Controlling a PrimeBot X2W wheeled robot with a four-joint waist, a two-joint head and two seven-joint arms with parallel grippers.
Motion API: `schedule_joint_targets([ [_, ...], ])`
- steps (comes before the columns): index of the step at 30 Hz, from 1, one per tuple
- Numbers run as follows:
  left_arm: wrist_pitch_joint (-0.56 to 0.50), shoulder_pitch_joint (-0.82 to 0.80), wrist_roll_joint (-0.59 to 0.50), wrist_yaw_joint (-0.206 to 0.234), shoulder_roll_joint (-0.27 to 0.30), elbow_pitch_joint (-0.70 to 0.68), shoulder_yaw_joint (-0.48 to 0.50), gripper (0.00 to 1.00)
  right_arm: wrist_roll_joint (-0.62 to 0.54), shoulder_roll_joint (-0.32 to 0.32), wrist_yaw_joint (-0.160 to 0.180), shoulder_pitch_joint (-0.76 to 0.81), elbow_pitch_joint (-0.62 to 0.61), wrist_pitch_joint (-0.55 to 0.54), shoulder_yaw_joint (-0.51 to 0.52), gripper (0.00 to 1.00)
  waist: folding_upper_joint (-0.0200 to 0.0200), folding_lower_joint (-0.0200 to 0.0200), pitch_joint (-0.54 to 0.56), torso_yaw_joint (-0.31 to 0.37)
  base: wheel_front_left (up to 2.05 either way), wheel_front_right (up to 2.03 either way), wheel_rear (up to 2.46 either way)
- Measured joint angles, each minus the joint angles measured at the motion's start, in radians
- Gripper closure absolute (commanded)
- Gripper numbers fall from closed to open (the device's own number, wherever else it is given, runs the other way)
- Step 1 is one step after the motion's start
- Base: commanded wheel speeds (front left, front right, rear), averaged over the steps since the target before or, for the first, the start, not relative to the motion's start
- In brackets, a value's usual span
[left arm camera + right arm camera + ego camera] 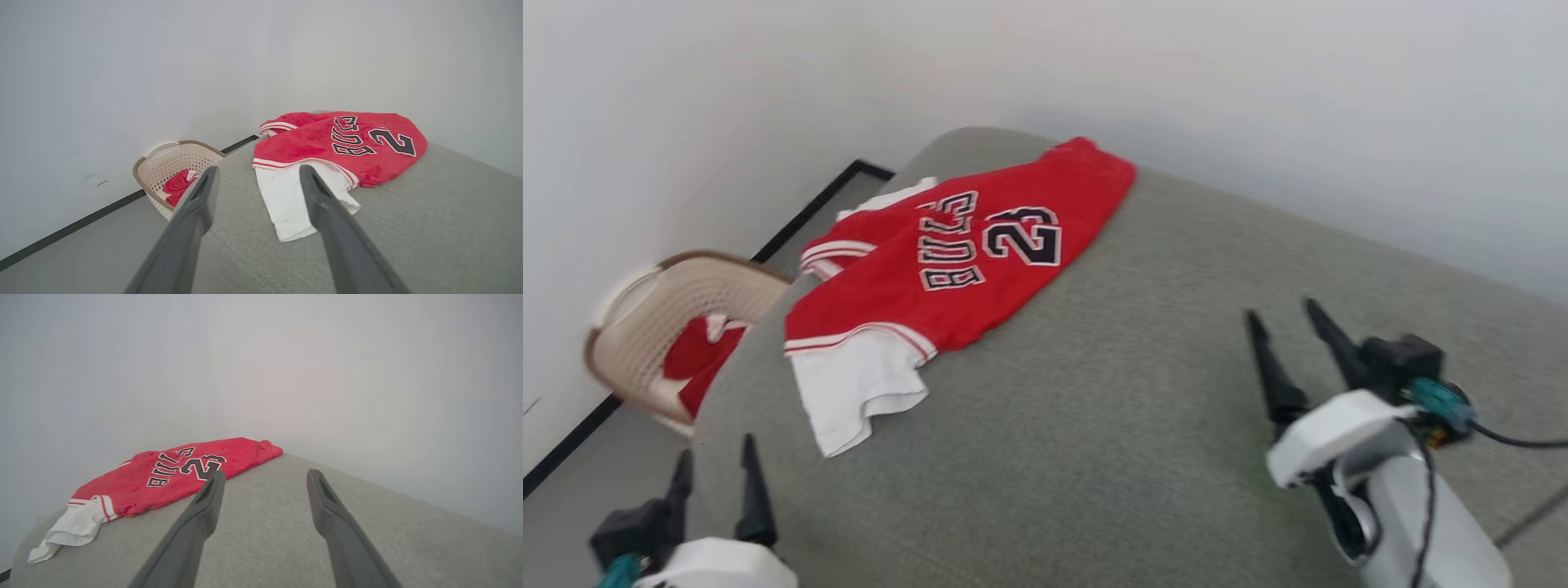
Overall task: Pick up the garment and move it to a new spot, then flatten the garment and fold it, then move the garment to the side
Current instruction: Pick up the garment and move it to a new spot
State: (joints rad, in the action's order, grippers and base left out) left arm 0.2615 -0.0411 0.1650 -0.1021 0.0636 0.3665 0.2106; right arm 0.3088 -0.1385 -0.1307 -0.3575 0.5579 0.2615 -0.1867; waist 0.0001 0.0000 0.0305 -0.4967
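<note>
Grippers both spread wide, empty: left gripper at 7 o'clock, right gripper at 4 o'clock; garment lies rumpled at 11 o'clock on grey cushion (one white sleeve loose), untouched. Judgement: pickup, flattening, folding, side move all remain

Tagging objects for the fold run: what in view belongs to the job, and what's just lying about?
Job:
- jersey, spread on the grey cushion
- left gripper, open, holding nothing
- right gripper, open, holding nothing

Lying about:
- basket, beside the cushion
- red cloth in the basket
</note>
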Motion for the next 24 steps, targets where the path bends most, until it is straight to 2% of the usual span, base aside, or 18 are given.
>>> schedule_joint_targets([
  [7,0.000,0.061,0.026,0.029,-0.010,-0.067,0.025,0.00,0.034,0.012,0.000,-0.053,0.032,0.000,-0.100,0.00,0.0000,0.0000,-0.031,-0.028,0.00,0.00,0.00],
  [13,0.000,0.077,0.065,0.049,-0.011,-0.084,-0.014,0.00,0.057,0.011,0.000,-0.069,0.041,0.000,-0.129,0.00,0.0000,0.0000,-0.034,-0.028,0.00,0.00,0.00],
  [15,0.000,0.073,0.062,0.045,-0.011,-0.081,-0.022,0.00,0.061,0.010,0.000,-0.069,0.040,0.000,-0.129,0.00,0.0000,0.0000,-0.034,-0.027,0.00,0.00,0.00],
  [19,0.000,-0.004,0.002,0.011,0.004,-0.037,-0.072,0.00,0.064,0.001,0.000,-0.056,0.034,0.000,-0.107,0.00,0.0000,0.0000,-0.040,-0.016,0.00,0.00,0.00],
  [24,0.000,-0.179,-0.001,-0.014,0.089,0.058,-0.094,0.00,0.049,-0.011,0.000,-0.049,0.010,0.000,-0.112,0.00,0.0000,0.0000,-0.060,0.022,0.00,0.00,0.00],
])
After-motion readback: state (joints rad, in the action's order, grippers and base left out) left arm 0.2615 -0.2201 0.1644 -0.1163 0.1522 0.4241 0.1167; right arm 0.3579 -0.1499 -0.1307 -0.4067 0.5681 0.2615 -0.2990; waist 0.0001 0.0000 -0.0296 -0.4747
